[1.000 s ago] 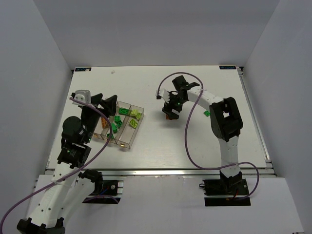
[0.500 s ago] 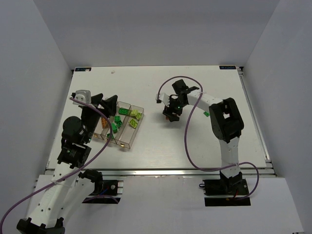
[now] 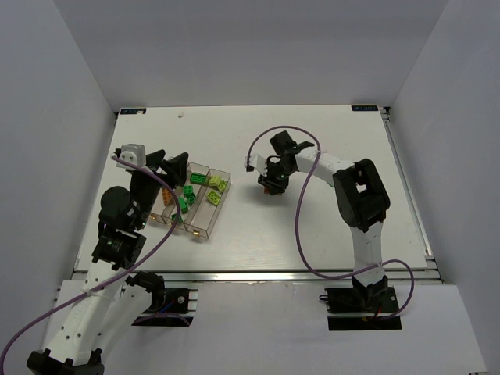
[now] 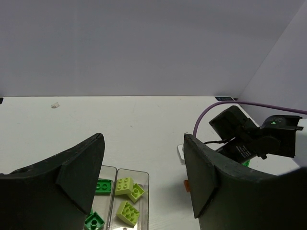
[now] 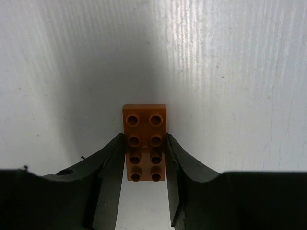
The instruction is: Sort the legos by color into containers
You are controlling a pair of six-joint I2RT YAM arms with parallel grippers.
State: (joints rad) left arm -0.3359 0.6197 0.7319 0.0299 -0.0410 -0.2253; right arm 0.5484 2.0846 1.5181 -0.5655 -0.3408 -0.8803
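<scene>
Top view: orange-brown brick (image 5: 144, 127) mostly hidden under right pincer (image 3: 268, 186). Right wrist view: brick studs up, pincer clamped on its long sides at near half, far half sticking out. Resting or just lifted off counter (image 3: 226, 137): cannot tell. Open counter all round brick. Left pincer (image 4: 142, 143) apart above clear bins (image 3: 200, 228), bins partly cut off by frame. Lime bricks (image 4: 127, 212) and green bricks (image 4: 94, 221) inside, well left of orange-brown brick.

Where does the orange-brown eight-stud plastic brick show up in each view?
Top external: the orange-brown eight-stud plastic brick sits right of centre, under the right claw.
Left wrist: an orange sliver, low, right of centre.
Right wrist: centre, between the fingers.
Shared landmark: the right claw.
</scene>
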